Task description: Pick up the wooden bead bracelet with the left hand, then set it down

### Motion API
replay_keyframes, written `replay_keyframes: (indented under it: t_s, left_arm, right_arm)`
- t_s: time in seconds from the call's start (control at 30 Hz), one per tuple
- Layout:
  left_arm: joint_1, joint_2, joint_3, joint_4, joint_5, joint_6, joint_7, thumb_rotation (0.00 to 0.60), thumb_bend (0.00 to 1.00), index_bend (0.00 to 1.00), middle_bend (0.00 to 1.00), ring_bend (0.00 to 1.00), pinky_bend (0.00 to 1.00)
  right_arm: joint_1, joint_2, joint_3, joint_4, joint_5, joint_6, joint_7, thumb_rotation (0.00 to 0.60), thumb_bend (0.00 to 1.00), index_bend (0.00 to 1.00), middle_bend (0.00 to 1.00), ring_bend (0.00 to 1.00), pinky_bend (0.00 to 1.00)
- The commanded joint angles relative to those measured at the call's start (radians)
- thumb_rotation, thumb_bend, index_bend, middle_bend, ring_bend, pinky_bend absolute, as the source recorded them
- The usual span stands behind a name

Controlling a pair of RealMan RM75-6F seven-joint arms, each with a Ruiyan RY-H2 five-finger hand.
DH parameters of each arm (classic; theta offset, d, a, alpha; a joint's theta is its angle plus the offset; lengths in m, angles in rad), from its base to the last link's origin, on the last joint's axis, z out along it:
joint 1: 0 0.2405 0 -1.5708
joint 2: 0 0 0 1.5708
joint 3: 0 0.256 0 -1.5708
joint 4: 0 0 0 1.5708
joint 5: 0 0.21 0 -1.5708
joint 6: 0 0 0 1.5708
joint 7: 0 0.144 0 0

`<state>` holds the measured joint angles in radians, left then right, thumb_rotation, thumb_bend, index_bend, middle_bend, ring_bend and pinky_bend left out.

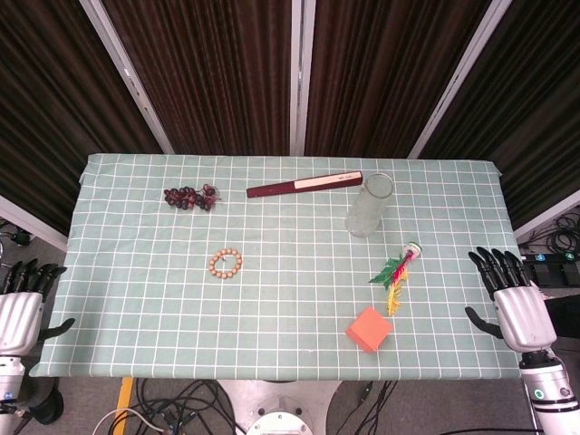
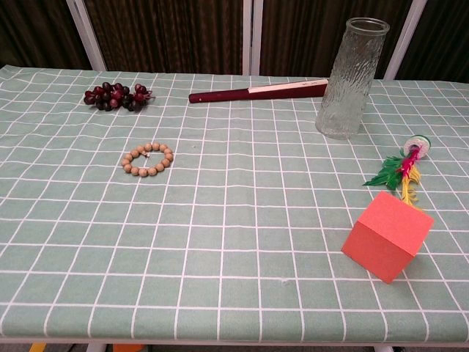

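The wooden bead bracelet (image 1: 226,264) (image 2: 148,159) lies flat on the green checked tablecloth, left of the table's middle. My left hand (image 1: 22,304) hangs off the table's front-left corner, fingers spread, holding nothing, well away from the bracelet. At the front-right corner my right hand (image 1: 515,297) is over the table's edge with its fingers apart and empty. Neither hand shows in the chest view.
A bunch of dark grapes (image 1: 190,197) (image 2: 116,96) lies behind the bracelet. A closed dark red fan (image 1: 304,184) and a clear glass vase (image 1: 370,206) (image 2: 351,78) stand at the back. A feathered shuttlecock (image 1: 397,273) and an orange cube (image 1: 369,329) (image 2: 387,236) sit front right.
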<state>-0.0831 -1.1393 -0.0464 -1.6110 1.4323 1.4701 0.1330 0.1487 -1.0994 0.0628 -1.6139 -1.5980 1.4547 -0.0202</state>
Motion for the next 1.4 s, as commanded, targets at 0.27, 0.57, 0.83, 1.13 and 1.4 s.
replay_keyframes:
  t_s: [0.27, 0.57, 0.83, 1.13, 1.4]
  left_arm:
    - [0.006, -0.02, -0.008, 0.011, 0.014, 0.031, -0.003, 0.6, 0.06, 0.21, 0.16, 0.06, 0.05]
    - [-0.123, -0.022, -0.025, 0.074, 0.138, -0.073, -0.108, 0.6, 0.06, 0.29, 0.25, 0.07, 0.04]
    - [-0.363, -0.113, -0.062, 0.238, 0.265, -0.255, -0.195, 0.6, 0.11, 0.42, 0.38, 0.18, 0.07]
    - [-0.55, -0.274, -0.041, 0.418, 0.31, -0.421, -0.213, 0.6, 0.16, 0.41, 0.39, 0.17, 0.07]
    - [-0.62, -0.393, -0.016, 0.499, 0.306, -0.48, -0.118, 0.6, 0.16, 0.41, 0.43, 0.16, 0.06]
  right_arm:
    - [-0.01, 0.006, -0.006, -0.003, 0.006, 0.013, 0.002, 0.6, 0.15, 0.0, 0.04, 0.0, 0.0]
    - [-0.046, 0.039, -0.006, -0.029, 0.018, 0.065, -0.004, 0.6, 0.15, 0.0, 0.04, 0.0, 0.0]
    - [-0.049, 0.046, -0.007, -0.044, 0.005, 0.076, -0.01, 0.6, 0.15, 0.0, 0.04, 0.0, 0.0]
    - [-0.059, 0.046, -0.007, -0.046, 0.024, 0.073, -0.018, 0.6, 0.15, 0.0, 0.04, 0.0, 0.0]
    - [-0.06, 0.048, -0.008, -0.041, 0.041, 0.057, -0.011, 0.6, 0.15, 0.0, 0.05, 0.0, 0.0]
